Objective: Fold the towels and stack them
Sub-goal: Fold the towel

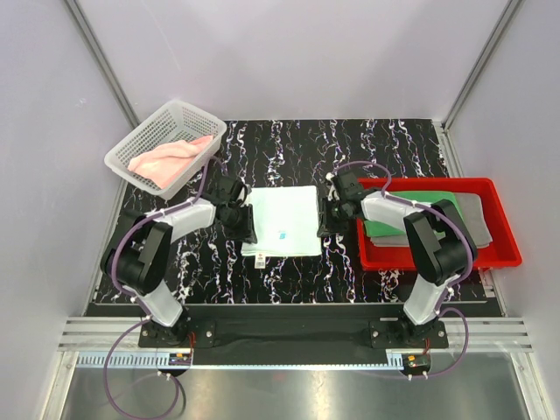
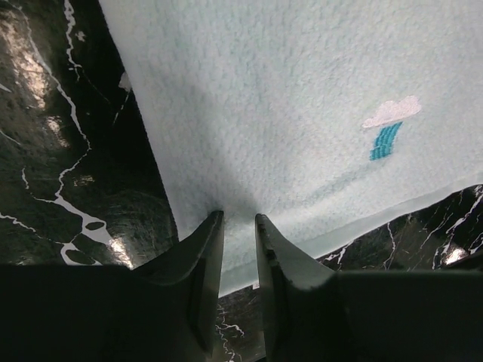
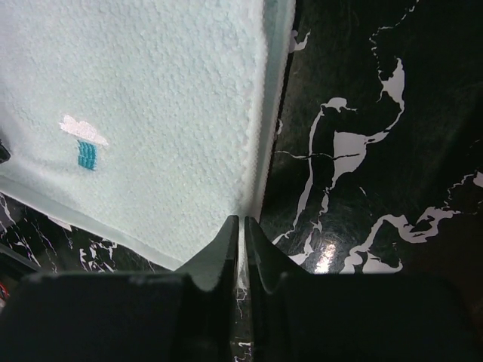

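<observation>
A pale mint-white towel [image 1: 280, 219] lies folded flat on the black marbled table, with a small blue mark on top. My left gripper [image 1: 248, 224] is at its left edge. In the left wrist view the gripper [image 2: 239, 217] is part open over the towel [image 2: 287, 113], which lies flat below the tips. My right gripper [image 1: 323, 219] is at the towel's right edge. In the right wrist view it [image 3: 241, 220] is shut on the thin edge of the towel [image 3: 151, 113]. A pink towel [image 1: 171, 156] lies in the basket. A dark green towel [image 1: 411, 219] and a grey towel [image 1: 472, 214] lie in the tray.
The white mesh basket [image 1: 197, 109] stands at the back left. The red plastic tray [image 1: 490, 185] stands at the right, close beside the right arm. White enclosure walls surround the table.
</observation>
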